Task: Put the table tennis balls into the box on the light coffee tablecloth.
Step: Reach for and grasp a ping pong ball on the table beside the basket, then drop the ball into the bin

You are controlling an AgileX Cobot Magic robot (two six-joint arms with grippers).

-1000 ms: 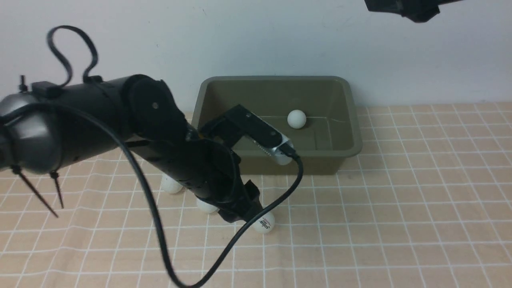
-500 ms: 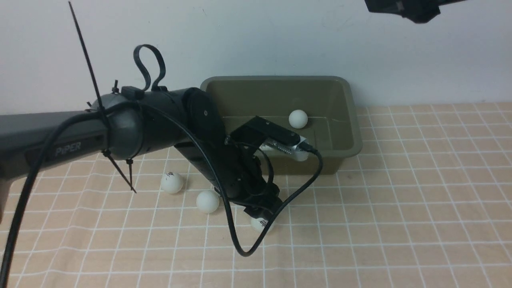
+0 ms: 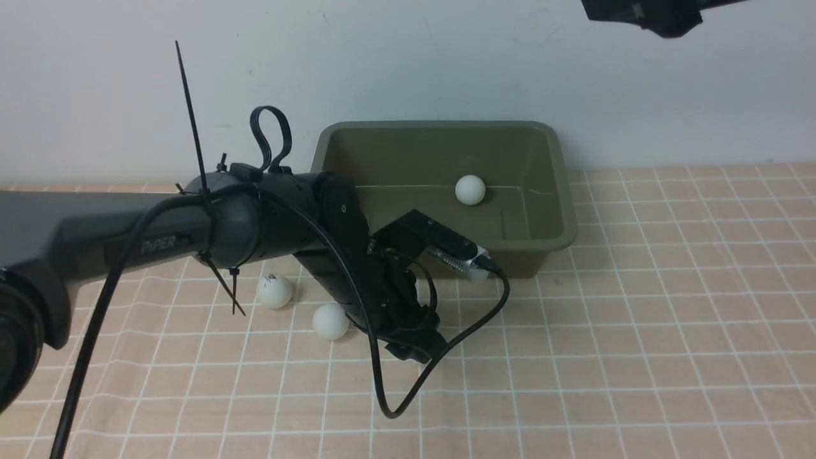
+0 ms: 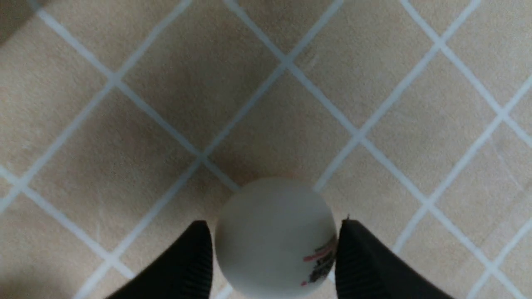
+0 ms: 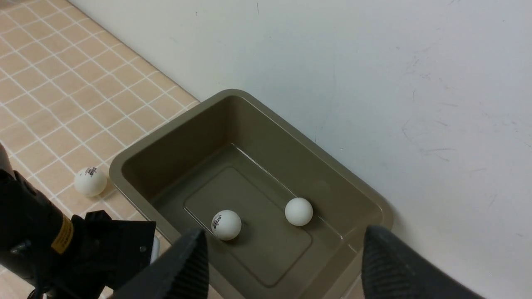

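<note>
Reaching down from the left side, the left arm (image 3: 255, 223) sloped to the light coffee tablecloth (image 3: 637, 331) just in front of the box (image 3: 440, 126).

Left pincer (image 4: 274, 265): closed on one of the table tennis balls. Both black fingers (image 4: 183, 265) lay against the sides of this gripped ball (image 4: 274, 236). Red and dark print showed on it next to one finger. Whether it rested on the cloth or sat just clear of it, could not tell. In the front view the arm's own wrist hid both the pincer's tip and this ball.

Box: dark olive tub, no lid, standing at the far edge of the cloth against the white wall (image 3: 127, 95). Two balls lay on its floor: a plain ball (image 5: 298, 211) toward the wall, and a printed ball (image 5: 226, 224) near it, not touching. Only the plain one showed from the front; the arm covered the other.

Cloth: two more balls lay loose to the left of the box, a marked ball (image 3: 274, 291) and a bare ball (image 3: 331, 320). They were near each other but apart, both close beside the left arm's lower link.

Right pincer (image 5: 282, 270): held high above the box, fingers spread wide, nothing between them.

Black cable (image 3: 408, 395) looped from the left wrist down toward the cloth.
</note>
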